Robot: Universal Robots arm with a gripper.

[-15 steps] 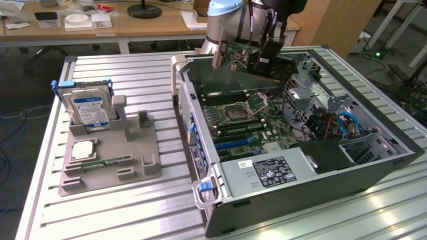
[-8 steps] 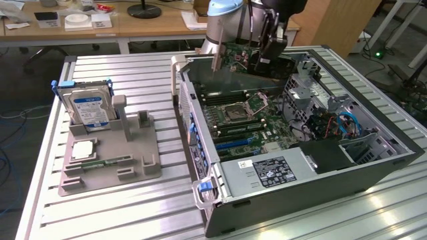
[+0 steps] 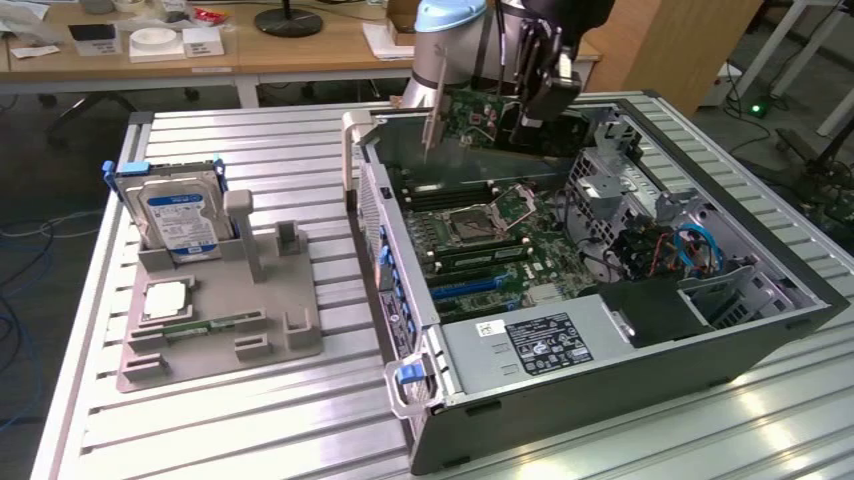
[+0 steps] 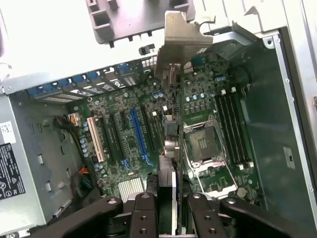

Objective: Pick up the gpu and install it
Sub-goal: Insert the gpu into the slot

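Since the gpu needs to go edge-down into a slot, I am gripping it upright in the clenched gripper, hanging above the motherboard at twelve o'clock from the CPU socket in the exterior view, its bracket pointing at nine o'clock

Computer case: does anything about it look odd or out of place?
Only the gpu: it hangs in the air above the open computer case, clamped in the gripper, and is not seated in any motherboard slot. Nothing looks spilled or broken.
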